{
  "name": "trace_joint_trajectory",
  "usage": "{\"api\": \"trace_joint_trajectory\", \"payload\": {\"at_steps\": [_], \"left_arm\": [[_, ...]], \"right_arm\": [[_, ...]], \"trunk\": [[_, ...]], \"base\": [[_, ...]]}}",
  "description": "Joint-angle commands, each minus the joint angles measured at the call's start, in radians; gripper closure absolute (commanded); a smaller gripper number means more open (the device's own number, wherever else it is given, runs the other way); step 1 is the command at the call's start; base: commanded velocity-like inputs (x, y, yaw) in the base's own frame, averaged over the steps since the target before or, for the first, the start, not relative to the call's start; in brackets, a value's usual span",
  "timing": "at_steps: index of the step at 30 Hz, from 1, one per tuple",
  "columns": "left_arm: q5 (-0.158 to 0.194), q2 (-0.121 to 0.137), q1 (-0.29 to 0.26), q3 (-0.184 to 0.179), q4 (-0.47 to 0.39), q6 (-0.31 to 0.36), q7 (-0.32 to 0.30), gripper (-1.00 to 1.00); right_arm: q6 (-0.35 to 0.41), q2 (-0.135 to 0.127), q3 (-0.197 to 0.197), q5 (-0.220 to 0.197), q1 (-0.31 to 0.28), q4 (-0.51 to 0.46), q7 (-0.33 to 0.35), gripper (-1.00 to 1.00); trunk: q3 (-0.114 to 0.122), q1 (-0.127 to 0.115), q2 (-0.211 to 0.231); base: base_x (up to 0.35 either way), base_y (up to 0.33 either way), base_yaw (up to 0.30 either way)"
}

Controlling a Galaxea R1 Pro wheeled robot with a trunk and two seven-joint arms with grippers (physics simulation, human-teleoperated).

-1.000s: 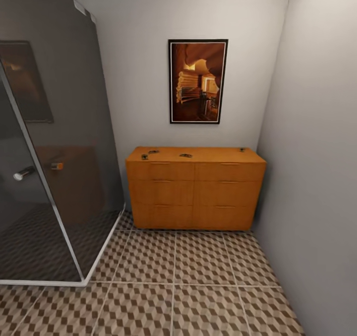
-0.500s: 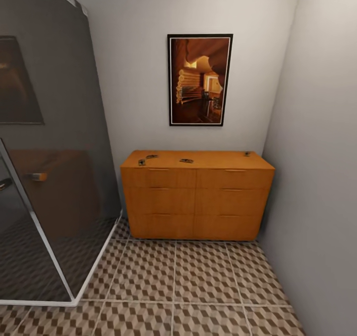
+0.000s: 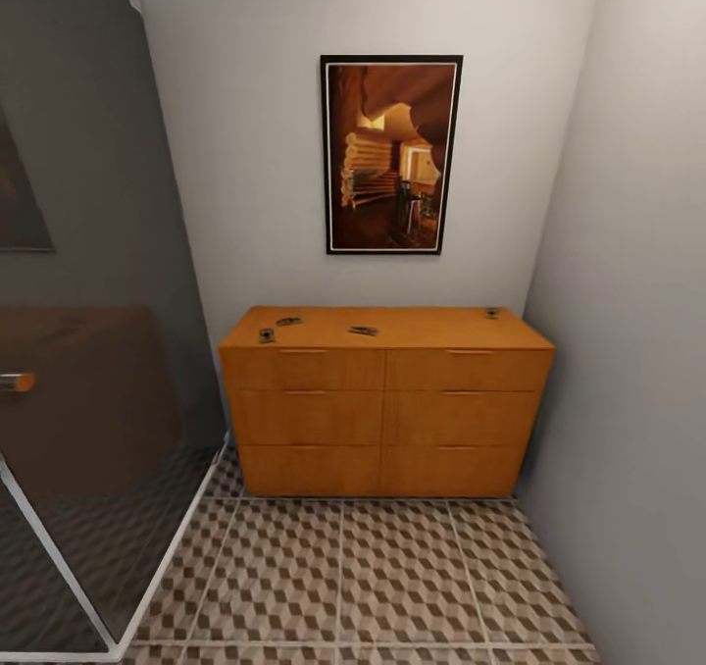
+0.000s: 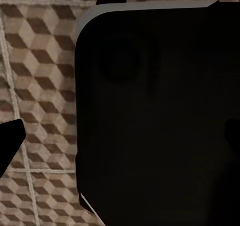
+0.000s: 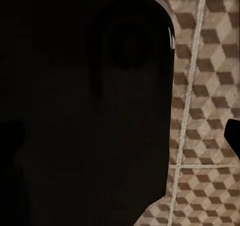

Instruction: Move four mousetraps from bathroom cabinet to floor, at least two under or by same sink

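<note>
Mousetraps are counted as four on the flat top of the cabinet (image 3: 386,400): two close together near its left end (image 3: 267,334) (image 3: 288,322), one near the middle (image 3: 363,331), and one at the far right back corner (image 3: 491,313). One framed picture (image 3: 390,154) is hung on the wall above. The cabinet's right end is set against the side wall, and its left end is near one dark glass shower screen (image 3: 88,371). Open bathroom floor (image 3: 343,577) is seen in front of the cabinet. Tiles and a dark body are shown by the wrist views; whether either pair of jaws is apart or together cannot be told, nor where things lie relative to them.
</note>
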Motion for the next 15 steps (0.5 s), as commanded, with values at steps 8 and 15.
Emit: {"api": "trace_joint_trajectory", "payload": {"at_steps": [8, 15], "left_arm": [[0.002, 0.0, 0.0, 0.001, 0.0, -0.004, 0.0, -1.0], [0.002, 0.0, 0.0, 0.001, 0.0, -0.004, 0.0, -1.0]], "right_arm": [[-0.003, 0.0, -0.001, -0.001, 0.0, 0.0, 0.0, -1.0], [-0.003, 0.0, -0.001, -0.001, 0.0, 0.0, 0.0, -1.0]], "trunk": [[-0.001, 0.001, 0.0], [-0.001, 0.001, 0.0]], "base": [[0.322, 0.0, -0.211], [0.316, 0.0, -0.236]]}}
